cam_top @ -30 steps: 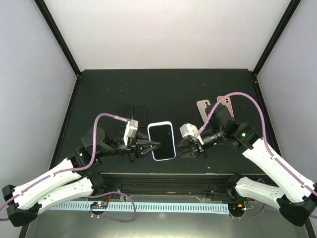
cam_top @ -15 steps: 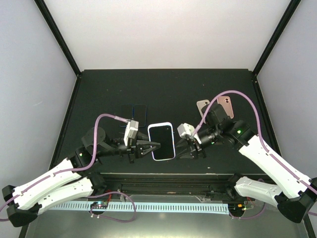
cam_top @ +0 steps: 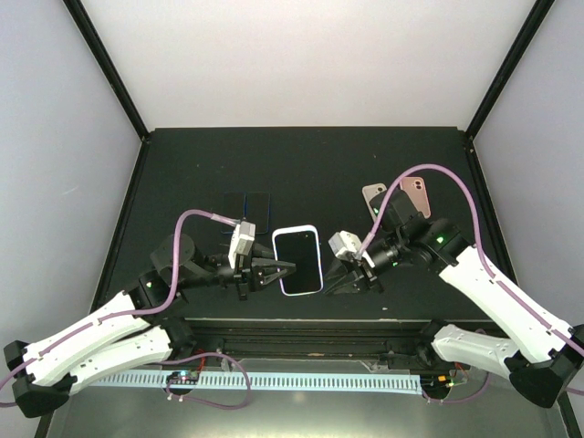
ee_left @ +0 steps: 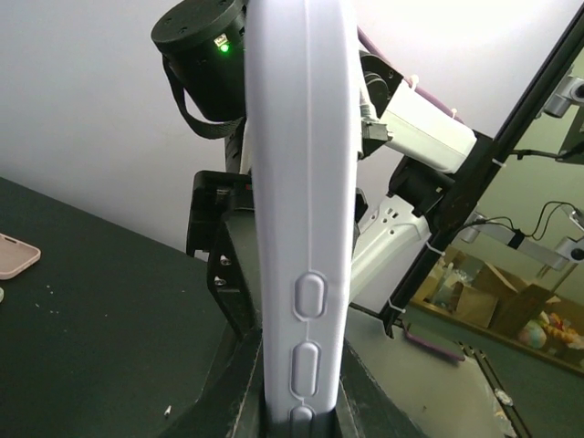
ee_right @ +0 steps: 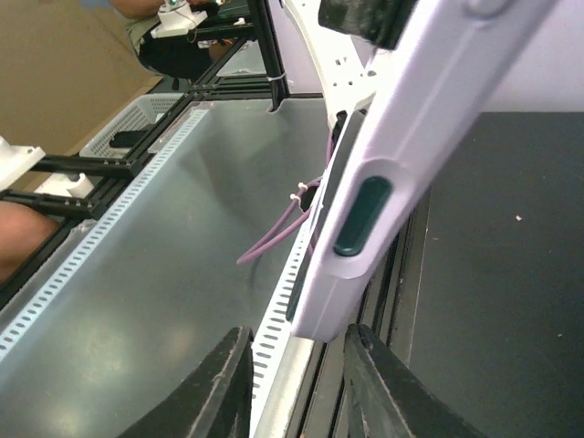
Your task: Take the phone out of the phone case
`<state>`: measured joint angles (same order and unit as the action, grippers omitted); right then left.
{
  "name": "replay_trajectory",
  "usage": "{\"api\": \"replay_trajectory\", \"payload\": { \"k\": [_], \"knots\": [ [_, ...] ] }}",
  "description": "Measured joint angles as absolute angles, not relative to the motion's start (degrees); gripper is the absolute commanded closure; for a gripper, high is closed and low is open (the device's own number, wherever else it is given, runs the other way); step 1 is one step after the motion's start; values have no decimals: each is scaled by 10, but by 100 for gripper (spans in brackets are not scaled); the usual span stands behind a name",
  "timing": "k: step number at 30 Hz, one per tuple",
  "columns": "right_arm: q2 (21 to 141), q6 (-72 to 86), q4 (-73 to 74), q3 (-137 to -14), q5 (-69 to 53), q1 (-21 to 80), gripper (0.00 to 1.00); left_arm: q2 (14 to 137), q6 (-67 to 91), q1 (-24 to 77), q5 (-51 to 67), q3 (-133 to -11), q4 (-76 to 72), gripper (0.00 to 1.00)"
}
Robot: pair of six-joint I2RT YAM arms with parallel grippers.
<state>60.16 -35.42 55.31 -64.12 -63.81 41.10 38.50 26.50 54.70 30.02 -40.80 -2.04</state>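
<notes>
The phone [cam_top: 297,258], dark screen up, sits in a pale lavender-white case [cam_top: 285,287] held above the black table. My left gripper [cam_top: 281,267] is shut on the case's left edge; in the left wrist view the case's side [ee_left: 301,182] with its raised buttons stands between the jaws of my left gripper [ee_left: 301,406]. My right gripper [cam_top: 332,274] is open at the case's lower right corner. In the right wrist view that corner [ee_right: 333,306] lies between the spread fingers of my right gripper [ee_right: 301,383], close to the right fingertip [ee_right: 379,379].
A beige case [cam_top: 374,195] and a pink case [cam_top: 415,193] lie behind my right arm. A dark blue case [cam_top: 251,206] lies behind my left gripper. The pink case also shows in the left wrist view [ee_left: 14,257]. The table's front rail [cam_top: 301,328] runs below the phone.
My right gripper has moved a little left and toward the near edge, closing in on the case's lower right corner. My left gripper and the phone have not moved.
</notes>
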Motion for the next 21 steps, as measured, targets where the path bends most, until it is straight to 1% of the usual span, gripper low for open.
{"api": "replay_trajectory", "payload": {
  "k": [5,11,14,21],
  "knots": [
    [616,-345,552,-647,-637,411,75,385,265,547,300,-408,-15,98],
    [626,-328,540,-653,-631,411,82,385,265,546,301,-408,-12,99],
    [627,-324,538,-654,-628,411,83,385,265,542,306,-408,-13,98],
    [623,-367,568,-659,-641,416,83,414,292,530,380,-407,-59,98]
  ]
}}
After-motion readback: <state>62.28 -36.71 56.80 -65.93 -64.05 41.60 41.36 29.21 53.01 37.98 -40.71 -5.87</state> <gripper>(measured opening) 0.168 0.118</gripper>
